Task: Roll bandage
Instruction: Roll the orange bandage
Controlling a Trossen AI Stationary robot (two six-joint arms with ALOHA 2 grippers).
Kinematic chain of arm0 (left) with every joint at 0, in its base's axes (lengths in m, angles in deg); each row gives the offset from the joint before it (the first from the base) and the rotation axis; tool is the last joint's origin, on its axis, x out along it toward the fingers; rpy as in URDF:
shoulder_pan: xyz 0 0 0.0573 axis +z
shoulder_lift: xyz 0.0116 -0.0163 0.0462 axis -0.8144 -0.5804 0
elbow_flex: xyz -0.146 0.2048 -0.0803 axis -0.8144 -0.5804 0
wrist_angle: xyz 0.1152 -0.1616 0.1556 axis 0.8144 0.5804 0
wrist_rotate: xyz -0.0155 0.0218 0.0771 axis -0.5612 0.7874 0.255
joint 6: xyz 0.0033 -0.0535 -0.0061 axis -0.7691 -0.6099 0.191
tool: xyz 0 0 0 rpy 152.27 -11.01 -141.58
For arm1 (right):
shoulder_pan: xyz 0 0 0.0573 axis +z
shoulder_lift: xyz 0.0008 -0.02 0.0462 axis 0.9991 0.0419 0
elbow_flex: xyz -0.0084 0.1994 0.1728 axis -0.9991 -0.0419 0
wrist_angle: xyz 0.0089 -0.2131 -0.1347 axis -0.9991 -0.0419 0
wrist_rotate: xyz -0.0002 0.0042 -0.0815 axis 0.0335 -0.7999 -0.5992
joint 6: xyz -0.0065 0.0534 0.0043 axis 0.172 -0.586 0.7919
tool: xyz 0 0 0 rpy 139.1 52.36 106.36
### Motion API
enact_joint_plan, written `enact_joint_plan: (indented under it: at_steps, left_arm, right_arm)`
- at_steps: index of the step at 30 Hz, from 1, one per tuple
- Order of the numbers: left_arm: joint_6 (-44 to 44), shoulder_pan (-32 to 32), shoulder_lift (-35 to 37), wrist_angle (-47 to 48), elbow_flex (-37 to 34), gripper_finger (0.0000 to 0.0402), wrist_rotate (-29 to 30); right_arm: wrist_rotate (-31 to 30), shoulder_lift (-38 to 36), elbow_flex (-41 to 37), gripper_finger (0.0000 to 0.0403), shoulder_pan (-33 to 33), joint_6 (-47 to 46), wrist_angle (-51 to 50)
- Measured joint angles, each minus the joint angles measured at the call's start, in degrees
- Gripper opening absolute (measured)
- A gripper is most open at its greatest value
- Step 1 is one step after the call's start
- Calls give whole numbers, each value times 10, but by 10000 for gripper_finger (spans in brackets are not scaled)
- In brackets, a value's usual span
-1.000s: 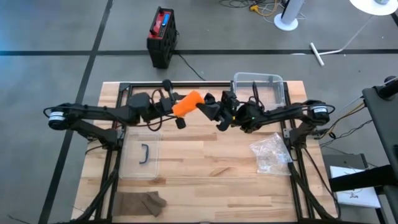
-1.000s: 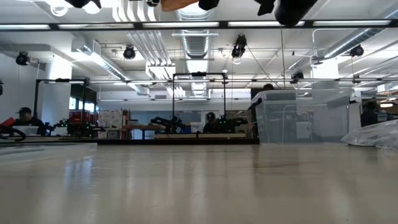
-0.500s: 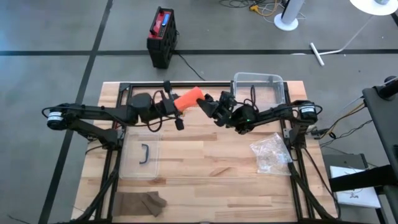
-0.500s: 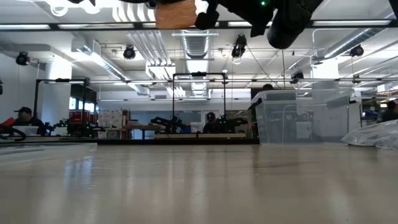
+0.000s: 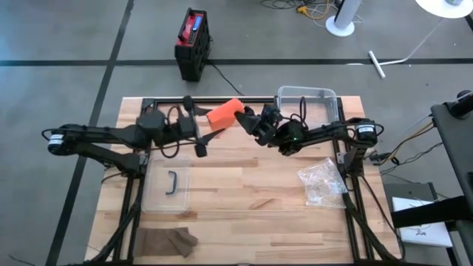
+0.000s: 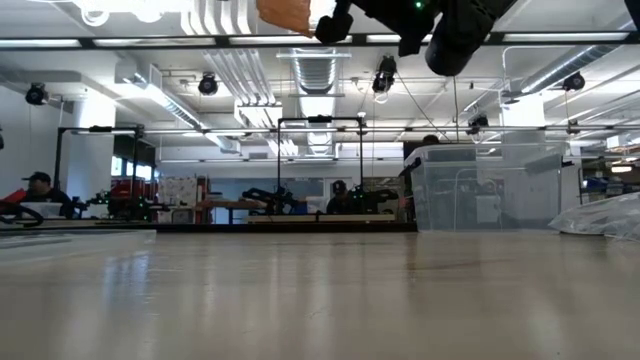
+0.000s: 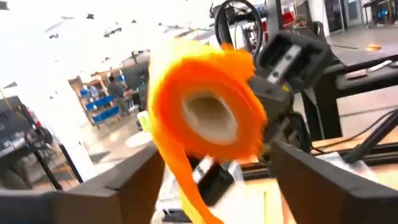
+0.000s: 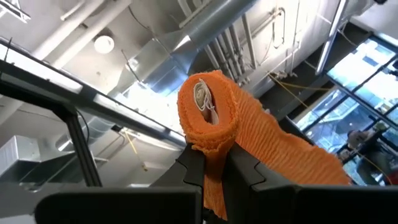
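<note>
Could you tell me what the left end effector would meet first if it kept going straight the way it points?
Most likely the orange bandage roll, held by the right end effector; it sits directly ahead of the open left end effector.

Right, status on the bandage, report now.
Right hand shut on the orange bandage roll, held up above the table. Left hand open, clear of the roll. Loose tail hanging from the roll. Nothing in the way.

Bright overhead lighting, blurred left wrist view

High cam straight down, low cam tabletop-level — both wrist cams close on bandage (image 7: 208, 112).
</note>
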Motion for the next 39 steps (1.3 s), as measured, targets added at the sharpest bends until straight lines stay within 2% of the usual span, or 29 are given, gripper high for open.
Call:
enact_joint_plan:
  at_steps: [4,9,15,21,34,39]
  left_arm:
    - [-13,0,10,3,0,320,0]
    - [-15,0,17,1,27,325,0]
    - [-6,0,12,6,55,301,1]
    - [-35,0,12,8,65,279,7]
    - [27,0,15,59,65,239,93]
    - [47,1,9,54,65,203,121]
  right_arm:
    - [-3,0,19,18,0,14,1]
    - [-6,0,29,18,-1,38,0]
    - [-20,-1,33,18,-16,38,1]
    - [-17,-1,33,17,-31,32,2]
    - [35,-2,32,17,-41,-82,0]
    - [40,-2,32,17,-41,-108,0]
